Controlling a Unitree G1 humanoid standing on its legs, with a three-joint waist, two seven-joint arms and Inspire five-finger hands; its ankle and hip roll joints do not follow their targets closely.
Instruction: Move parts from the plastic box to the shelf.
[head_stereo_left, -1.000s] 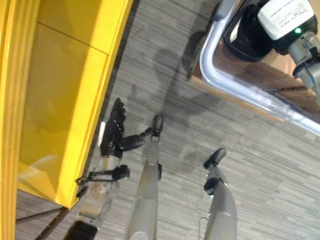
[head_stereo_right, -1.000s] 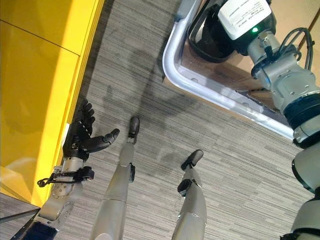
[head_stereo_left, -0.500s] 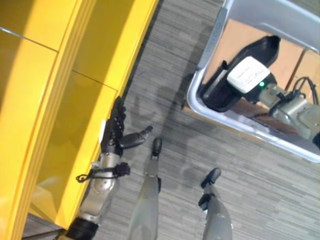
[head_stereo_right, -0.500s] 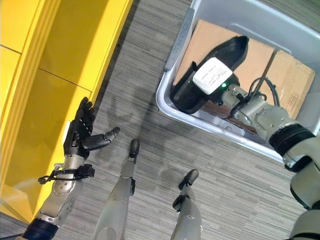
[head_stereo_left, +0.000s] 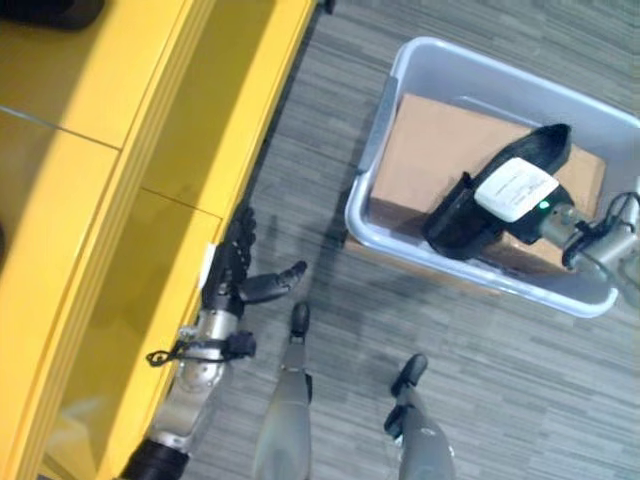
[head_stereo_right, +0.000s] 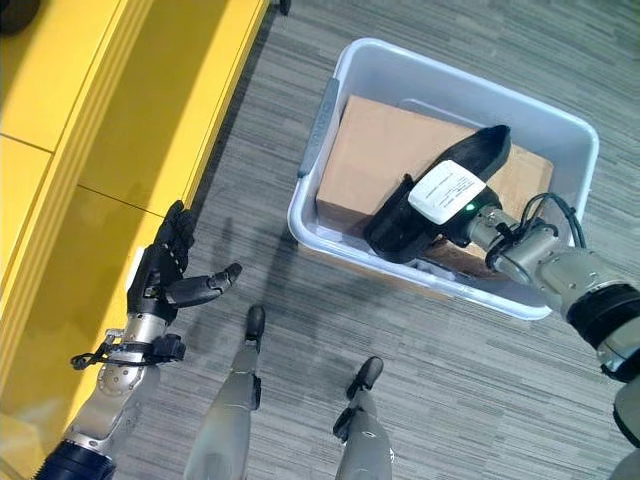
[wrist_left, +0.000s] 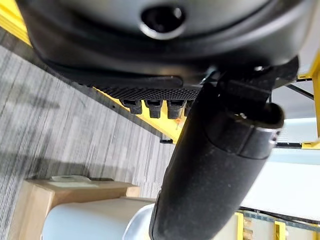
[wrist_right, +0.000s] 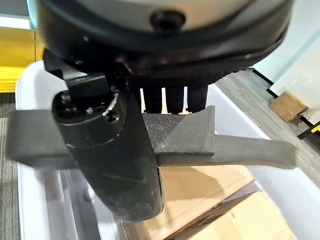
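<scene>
Right hand (head_stereo_right: 455, 205) fingers curl around a long dark grey part (wrist_right: 200, 140) above the pale plastic box (head_stereo_right: 330, 110); left hand (head_stereo_right: 165, 275) fingers are spread beside it

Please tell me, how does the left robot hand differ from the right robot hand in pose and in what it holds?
The left robot hand is open and empty, while the right robot hand is closed on a long black part. The left robot hand hangs beside the yellow shelf, whereas the right robot hand is over the grey plastic box, above the brown cardboard inside. Both are dark.
</scene>
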